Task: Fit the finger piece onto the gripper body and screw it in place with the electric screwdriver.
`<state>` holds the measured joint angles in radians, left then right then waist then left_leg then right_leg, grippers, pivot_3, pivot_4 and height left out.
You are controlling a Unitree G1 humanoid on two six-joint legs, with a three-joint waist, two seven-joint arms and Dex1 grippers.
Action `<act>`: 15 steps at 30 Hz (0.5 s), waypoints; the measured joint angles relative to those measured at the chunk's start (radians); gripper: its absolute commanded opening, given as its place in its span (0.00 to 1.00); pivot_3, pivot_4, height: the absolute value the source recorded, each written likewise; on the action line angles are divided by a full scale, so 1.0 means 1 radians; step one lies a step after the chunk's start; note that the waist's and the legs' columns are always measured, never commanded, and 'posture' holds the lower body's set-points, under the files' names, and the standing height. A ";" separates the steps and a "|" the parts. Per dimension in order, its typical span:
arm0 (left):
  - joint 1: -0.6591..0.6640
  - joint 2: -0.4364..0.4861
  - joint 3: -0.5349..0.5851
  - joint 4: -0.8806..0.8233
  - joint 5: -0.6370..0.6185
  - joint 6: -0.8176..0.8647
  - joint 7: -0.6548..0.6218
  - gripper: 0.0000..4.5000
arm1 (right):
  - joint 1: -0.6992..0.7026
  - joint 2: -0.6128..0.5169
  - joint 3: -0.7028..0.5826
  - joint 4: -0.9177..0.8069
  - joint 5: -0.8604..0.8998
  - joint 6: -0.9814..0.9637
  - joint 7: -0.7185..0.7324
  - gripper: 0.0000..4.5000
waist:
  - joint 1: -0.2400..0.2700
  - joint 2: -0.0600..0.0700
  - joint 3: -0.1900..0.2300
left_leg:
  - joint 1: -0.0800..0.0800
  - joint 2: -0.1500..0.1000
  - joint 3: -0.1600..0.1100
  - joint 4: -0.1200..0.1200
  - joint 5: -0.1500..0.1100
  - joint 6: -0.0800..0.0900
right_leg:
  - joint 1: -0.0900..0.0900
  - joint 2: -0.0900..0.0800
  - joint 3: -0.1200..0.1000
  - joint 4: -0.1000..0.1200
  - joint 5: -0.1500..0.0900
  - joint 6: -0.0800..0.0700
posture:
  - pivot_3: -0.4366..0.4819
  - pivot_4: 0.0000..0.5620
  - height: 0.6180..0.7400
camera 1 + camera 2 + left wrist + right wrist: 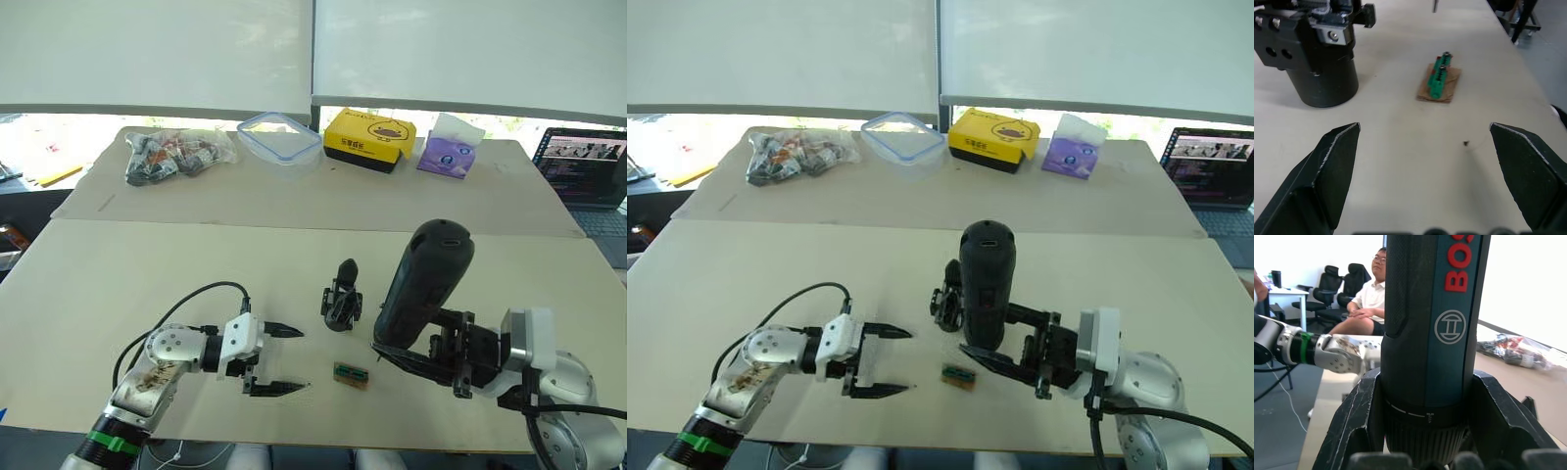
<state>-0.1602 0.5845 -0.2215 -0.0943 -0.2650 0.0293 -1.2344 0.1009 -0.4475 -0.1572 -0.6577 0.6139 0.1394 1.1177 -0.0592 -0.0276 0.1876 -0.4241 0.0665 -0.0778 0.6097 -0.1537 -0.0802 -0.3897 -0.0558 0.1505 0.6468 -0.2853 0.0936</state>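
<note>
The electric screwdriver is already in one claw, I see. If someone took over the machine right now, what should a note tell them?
Right claw: shut on the electric screwdriver, held upright off the table.
Left claw: open, holding nothing, low over the table.
Gripper body: standing on the table between the two claws.
Small green-and-tan block: lying just in front of the gripper body.
Finger piece: on the gripper body.
Done: screwdriver picked up.
Left: drive the screw.

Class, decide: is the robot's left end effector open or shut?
Open: the left end effector shows two black fingers spread wide apart, empty, above the table.
</note>
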 measured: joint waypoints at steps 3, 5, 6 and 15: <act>-0.019 -0.036 -0.044 0.001 0.033 0.010 0.032 1.00 | 0.005 -0.001 0.030 0.000 -0.001 -0.016 0.010 0.43 | 0.005 0.000 0.000 | 0.000 0.000 0.000 0.000 0.000 0.000 | 0.000 0.000 0.000 0.000 0.000 0.000 | 0.48 0.27 1.00; -0.029 -0.045 -0.054 0.001 0.039 0.020 0.047 1.00 | 0.009 -0.002 0.034 0.001 -0.001 -0.025 0.011 0.43 | 0.005 0.000 0.000 | 0.000 0.000 0.000 0.000 0.000 0.000 | 0.000 0.000 0.000 0.000 0.000 0.000 | 0.48 0.27 1.00; -0.031 -0.048 -0.057 0.001 0.041 0.023 0.050 1.00 | 0.010 -0.004 0.035 0.001 -0.001 -0.030 0.011 0.43 | 0.005 0.000 0.000 | 0.000 0.000 0.000 0.000 0.000 0.000 | 0.000 0.000 0.000 0.000 0.000 0.000 | 0.48 0.27 1.00; -0.036 -0.069 -0.121 0.001 0.038 0.052 0.036 1.00 | 0.020 -0.017 0.067 0.036 -0.002 -0.058 0.018 0.43 | 0.014 0.000 0.000 | 0.000 0.000 0.000 0.000 0.000 0.000 | 0.000 0.000 0.000 0.000 0.000 0.000 | 0.48 0.27 1.00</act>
<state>-0.1965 0.5160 -0.3428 -0.0935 -0.2268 0.0811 -1.1986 0.1212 -0.4642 -0.0898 -0.6218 0.6114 0.0810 1.1352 -0.0457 -0.0276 0.1876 -0.4239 0.0665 -0.0779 0.6097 -0.1537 -0.0802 -0.3897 -0.0556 0.1504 0.6468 -0.2851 0.0939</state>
